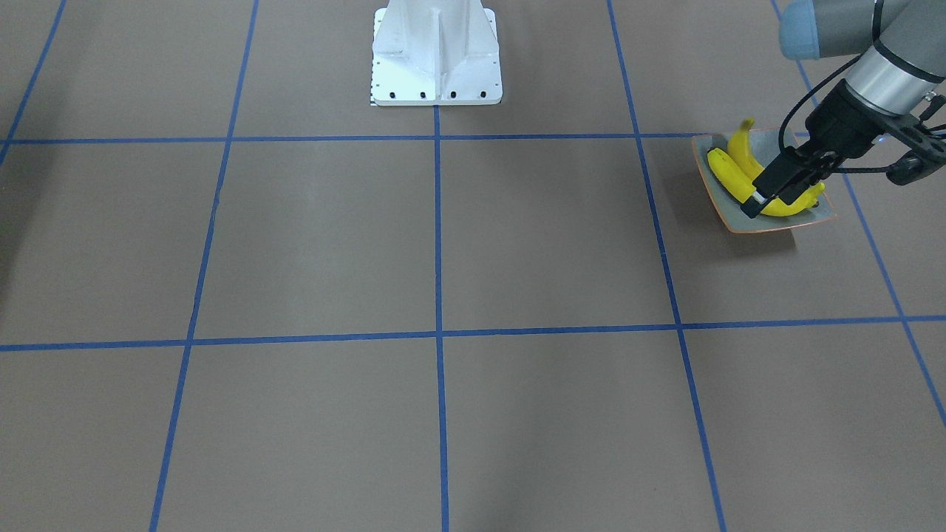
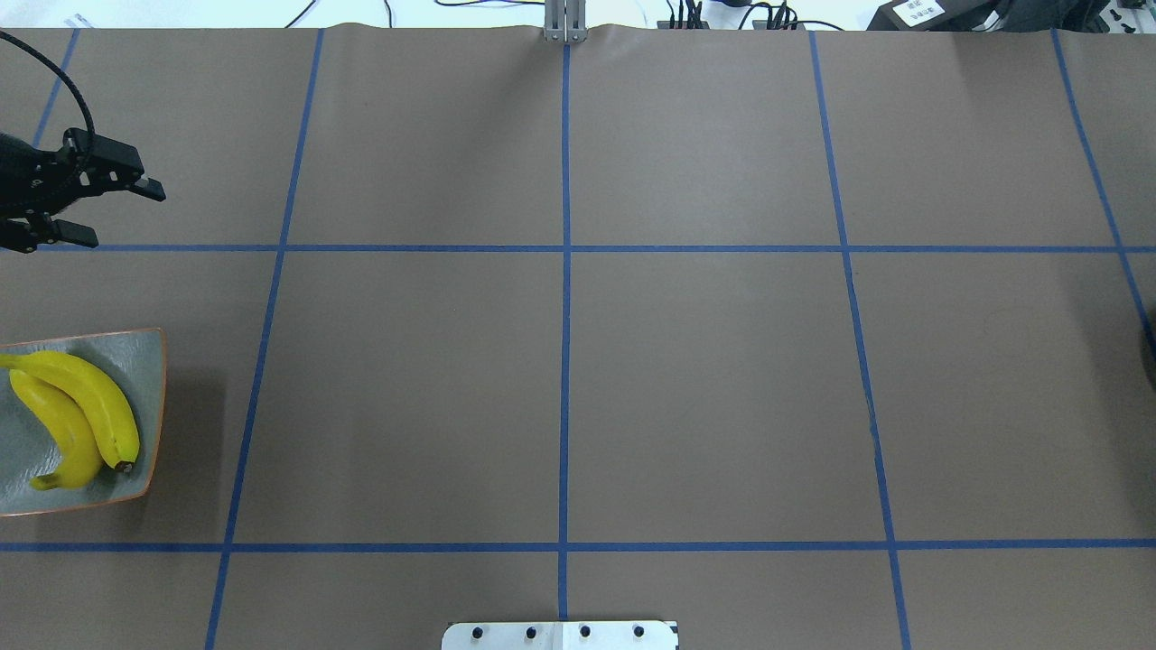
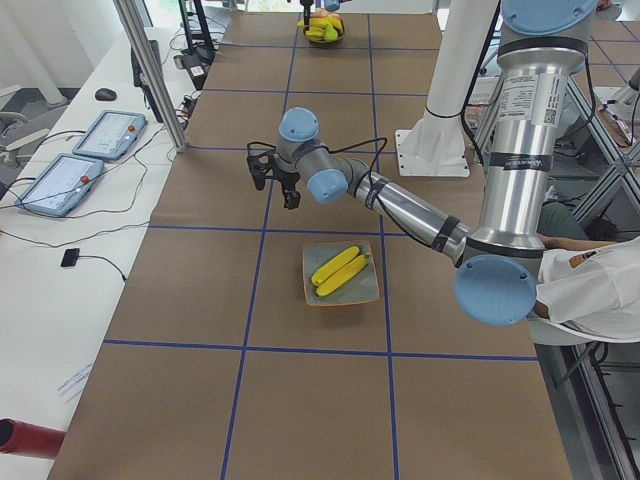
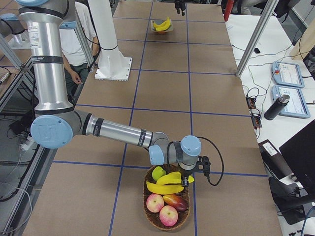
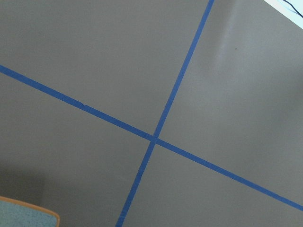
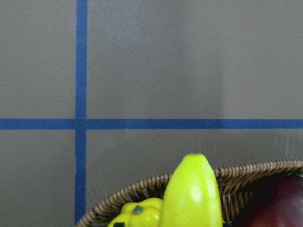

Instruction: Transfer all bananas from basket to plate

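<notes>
Outstretched left tool, jaws spread, near plate, right tool over basket

Two bananas on plate, others in basket

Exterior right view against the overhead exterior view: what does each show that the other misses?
Only exterior right: the wicker basket at the table's near end, with bananas, apples and other fruit in it, the right claw hanging over it, and a person at the table's edge. Only overhead: the left claw near enough to read as open, apart from the plate. Both: the plate with two bananas on it, and the brown table with blue tape lines.
</notes>
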